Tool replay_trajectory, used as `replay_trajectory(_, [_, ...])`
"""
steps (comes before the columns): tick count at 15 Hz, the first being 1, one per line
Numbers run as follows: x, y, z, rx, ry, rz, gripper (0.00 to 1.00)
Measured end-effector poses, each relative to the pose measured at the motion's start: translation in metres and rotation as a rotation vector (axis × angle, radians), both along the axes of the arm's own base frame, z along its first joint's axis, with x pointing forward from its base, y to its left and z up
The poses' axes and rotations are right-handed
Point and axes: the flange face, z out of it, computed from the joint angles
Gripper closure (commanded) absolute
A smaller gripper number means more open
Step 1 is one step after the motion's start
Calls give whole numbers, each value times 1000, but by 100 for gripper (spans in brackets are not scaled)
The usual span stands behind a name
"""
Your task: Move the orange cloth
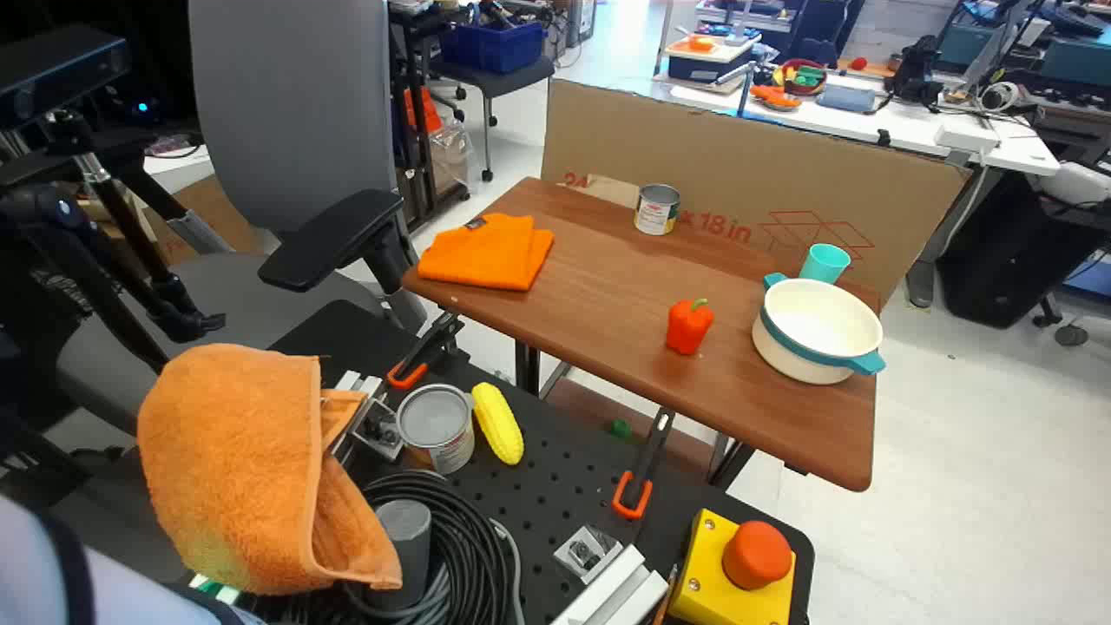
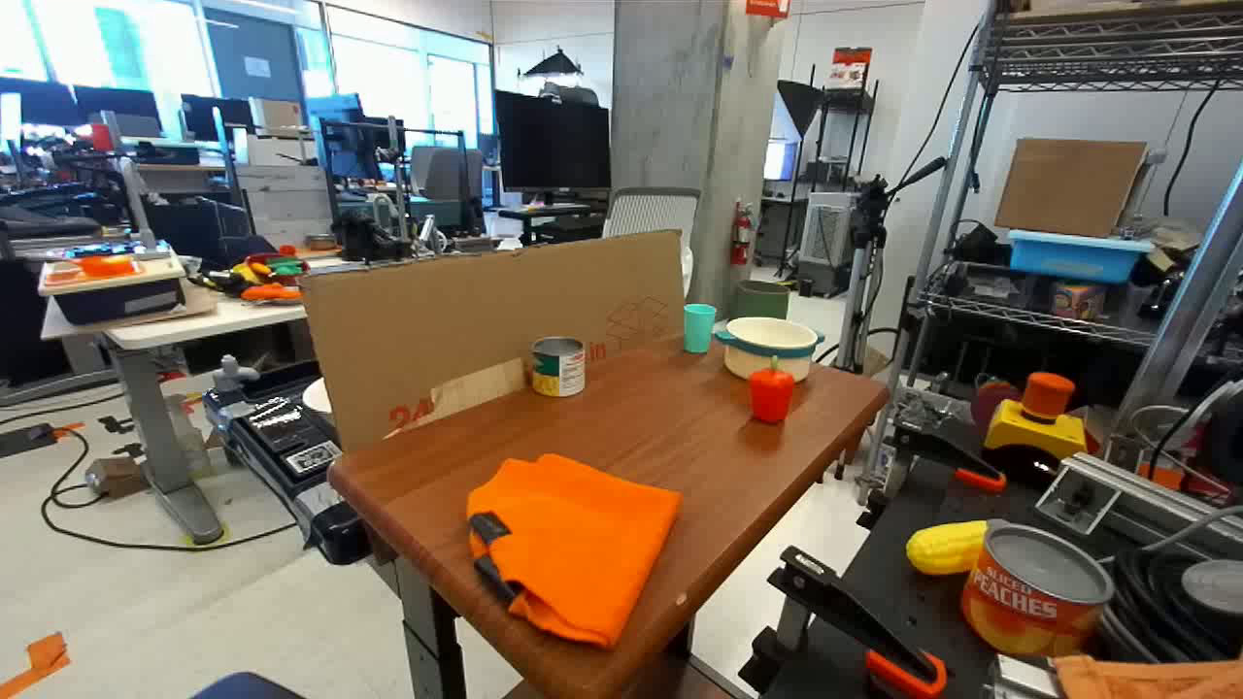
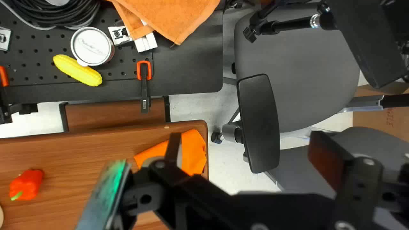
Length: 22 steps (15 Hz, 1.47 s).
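The orange cloth [image 2: 583,549] lies well below the tool [image 3: 246,148].

A cardboard panel [image 1: 729,169] stands along one long edge of the table [image 1: 599,295], with a can [image 1: 657,211] just beside it. Near a corner on that edge, a turquoise cup [image 1: 824,263] stands next to a cream pot [image 1: 790,360]. A red pepper [image 1: 689,327] sits nearer the opposite long edge; beyond it, a black bench [image 1: 555,469] carries a yellow corn cob [image 1: 498,424], a peach can [image 2: 1034,587] and coiled cable [image 1: 473,521].

E-stop btn [image 1: 753,555] & monitors [image 2: 554,142] mark a lab.
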Motion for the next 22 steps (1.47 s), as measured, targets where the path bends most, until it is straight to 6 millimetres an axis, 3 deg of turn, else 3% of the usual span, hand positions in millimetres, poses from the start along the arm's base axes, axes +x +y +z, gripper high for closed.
replay_trajectory(15, [2,0,-2,-4,2,-1,0])
replay_trajectory(18, [16,5,-19,-31,-2,-1,0])
replay_trajectory(22, [60,11,-64,-103,-21,18,0])
